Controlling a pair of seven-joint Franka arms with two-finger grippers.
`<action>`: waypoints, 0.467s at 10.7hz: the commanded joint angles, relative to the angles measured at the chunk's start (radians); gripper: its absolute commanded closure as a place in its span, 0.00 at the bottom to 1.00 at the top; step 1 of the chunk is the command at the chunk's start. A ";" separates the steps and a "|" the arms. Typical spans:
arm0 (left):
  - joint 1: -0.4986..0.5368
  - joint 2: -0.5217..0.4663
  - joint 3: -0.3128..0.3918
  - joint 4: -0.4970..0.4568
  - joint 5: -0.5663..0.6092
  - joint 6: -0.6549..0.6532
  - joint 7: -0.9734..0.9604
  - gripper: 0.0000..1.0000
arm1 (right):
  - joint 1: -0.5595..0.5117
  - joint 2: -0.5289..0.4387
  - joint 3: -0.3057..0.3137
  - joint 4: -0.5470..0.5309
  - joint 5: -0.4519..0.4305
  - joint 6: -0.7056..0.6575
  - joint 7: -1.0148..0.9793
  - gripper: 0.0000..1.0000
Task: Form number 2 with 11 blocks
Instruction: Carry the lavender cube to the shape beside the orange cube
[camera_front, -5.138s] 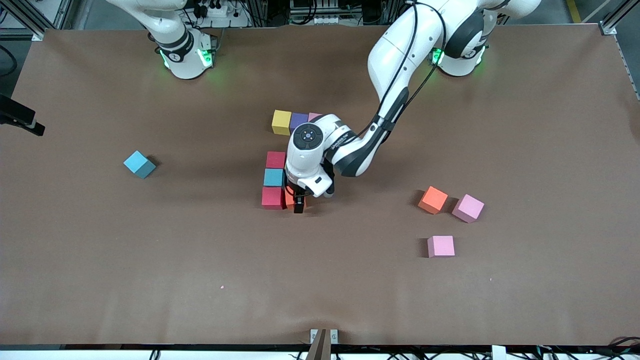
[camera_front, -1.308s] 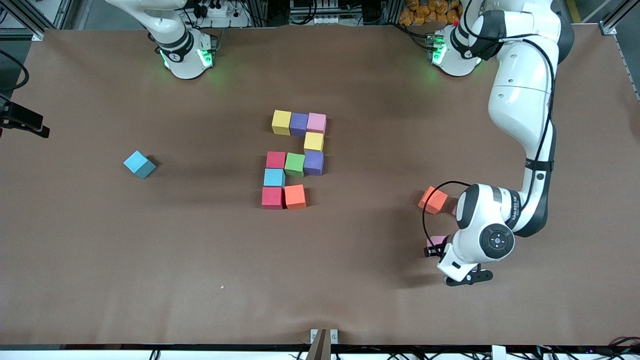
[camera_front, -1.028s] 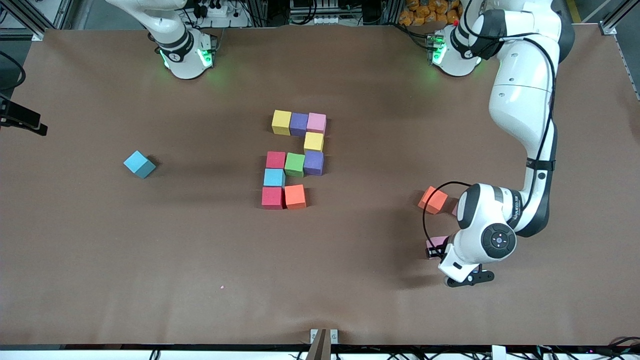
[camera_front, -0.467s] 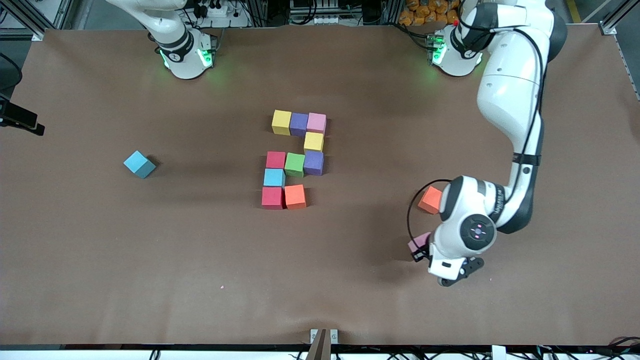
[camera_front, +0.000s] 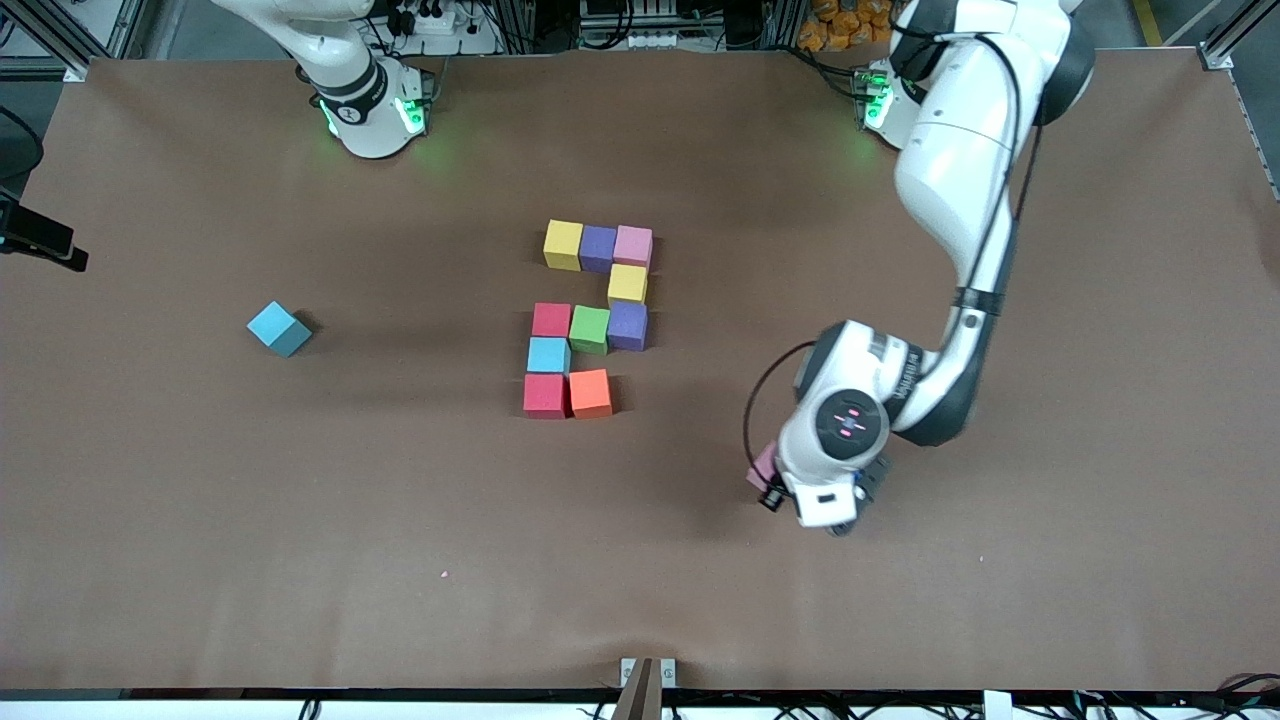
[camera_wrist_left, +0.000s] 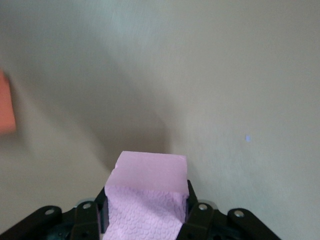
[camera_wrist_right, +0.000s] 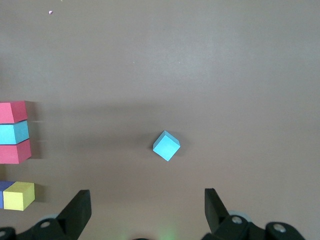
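Front view: on a brown table (camera_front: 200, 520), ten blocks (camera_front: 590, 320) near its centre form an unfinished 2. The left gripper (camera_front: 768, 488) grips a pink block (camera_wrist_left: 147, 197) aloft; the right gripper (camera_wrist_right: 145, 210), waiting, gapes wide. A misaligned placement could nudge neighbours.

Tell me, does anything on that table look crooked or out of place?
The lone light blue foam cube toward the right arm's end of the table, and the loose orange and pink ones under the left arm: they sit turned askew, while the ten cubes of the unfinished number 2 lie squared up.
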 joint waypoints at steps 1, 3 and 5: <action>-0.074 -0.014 0.003 -0.008 -0.015 -0.006 -0.228 0.49 | -0.008 -0.004 0.008 0.011 -0.011 -0.008 0.000 0.00; -0.127 -0.006 0.000 -0.006 -0.018 0.000 -0.411 0.49 | -0.009 -0.004 0.007 0.011 -0.010 -0.008 0.001 0.00; -0.161 -0.001 -0.009 -0.008 -0.037 0.029 -0.549 0.49 | -0.011 -0.004 0.007 0.013 -0.010 -0.008 0.001 0.00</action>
